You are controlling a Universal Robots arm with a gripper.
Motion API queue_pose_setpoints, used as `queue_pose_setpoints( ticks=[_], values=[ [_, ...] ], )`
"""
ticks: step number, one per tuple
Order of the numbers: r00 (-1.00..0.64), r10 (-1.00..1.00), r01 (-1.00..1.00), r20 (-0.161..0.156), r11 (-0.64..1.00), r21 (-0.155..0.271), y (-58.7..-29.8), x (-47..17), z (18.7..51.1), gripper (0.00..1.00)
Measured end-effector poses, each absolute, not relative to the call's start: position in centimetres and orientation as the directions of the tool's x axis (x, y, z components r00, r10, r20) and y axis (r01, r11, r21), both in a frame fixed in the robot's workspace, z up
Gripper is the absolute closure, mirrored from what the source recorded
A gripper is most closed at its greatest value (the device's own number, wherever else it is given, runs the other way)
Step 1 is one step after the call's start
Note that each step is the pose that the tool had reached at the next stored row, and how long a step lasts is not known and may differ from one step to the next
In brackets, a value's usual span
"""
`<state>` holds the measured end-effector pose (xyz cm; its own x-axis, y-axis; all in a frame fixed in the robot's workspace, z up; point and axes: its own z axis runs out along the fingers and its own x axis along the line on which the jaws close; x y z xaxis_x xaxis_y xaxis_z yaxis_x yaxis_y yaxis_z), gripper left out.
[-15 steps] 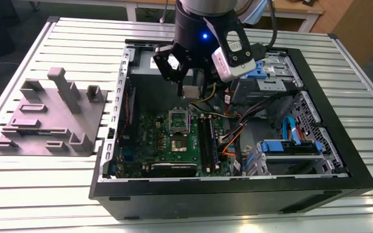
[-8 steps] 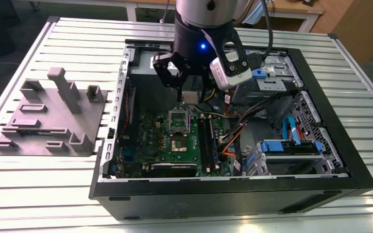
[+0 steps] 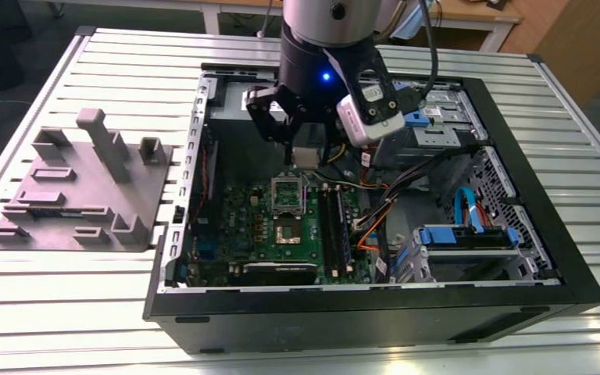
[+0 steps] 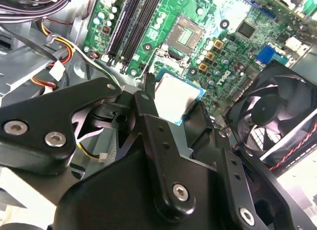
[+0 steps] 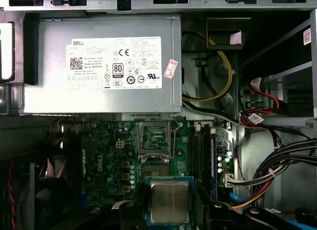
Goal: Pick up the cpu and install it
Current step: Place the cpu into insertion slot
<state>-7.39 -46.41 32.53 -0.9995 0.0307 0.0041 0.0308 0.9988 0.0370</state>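
Note:
The cpu (image 5: pixel 169 200) is a small square chip with a silvery top and a thin teal rim. My gripper (image 5: pixel 169 212) is shut on it, a black finger on each side in both wrist views. The second wrist view also has the cpu (image 4: pixel 174 95) between the gripper (image 4: pixel 176 105) fingers. In the exterior view the gripper (image 3: pixel 306 158) hangs inside the open computer case (image 3: pixel 383 312), above the green motherboard (image 3: pixel 279 234). The dark socket (image 5: pixel 154 138) lies open on the board, its metal frame raised, a short way beyond the held chip.
A big grey metal box with a white label (image 5: pixel 99 67) fills the case's far end. Cable bundles (image 5: pixel 277 161) and a blue drive cage (image 3: pixel 467 238) crowd one side. A black fan (image 4: pixel 277 116) sits by the board. A grey fixture (image 3: pixel 81 187) stands on the slatted table.

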Motion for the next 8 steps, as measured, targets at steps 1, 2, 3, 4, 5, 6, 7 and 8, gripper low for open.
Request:
queue_pose_setpoints(
  ticks=[1, 2, 3, 4, 5, 6, 7, 8],
  values=[
    [-1.000, 0.031, 0.031, 0.004, 0.999, 0.037, -46.4, -7.4, 32.4, 0.53],
    [-1.000, 0.031, 0.031, 0.004, 0.999, 0.037, -46.4, -7.4, 32.2, 0.53],
    [-1.000, 0.031, 0.031, 0.004, 0.999, 0.037, -46.4, -7.5, 32.1, 0.53],
    [-1.000, 0.031, 0.031, 0.004, 0.999, 0.037, -46.4, -7.6, 31.9, 0.53],
    [-1.000, 0.031, 0.031, 0.004, 0.999, 0.037, -46.4, -7.6, 31.7, 0.53],
    [-1.000, 0.031, 0.031, 0.004, 0.999, 0.037, -46.4, -7.7, 31.5, 0.53],
    [-1.000, 0.030, 0.031, 0.004, 0.999, 0.036, -46.4, -7.7, 31.3, 0.53],
    [-1.000, 0.030, 0.031, 0.004, 0.999, 0.037, -46.4, -7.7, 31.2, 0.53]
  ],
)
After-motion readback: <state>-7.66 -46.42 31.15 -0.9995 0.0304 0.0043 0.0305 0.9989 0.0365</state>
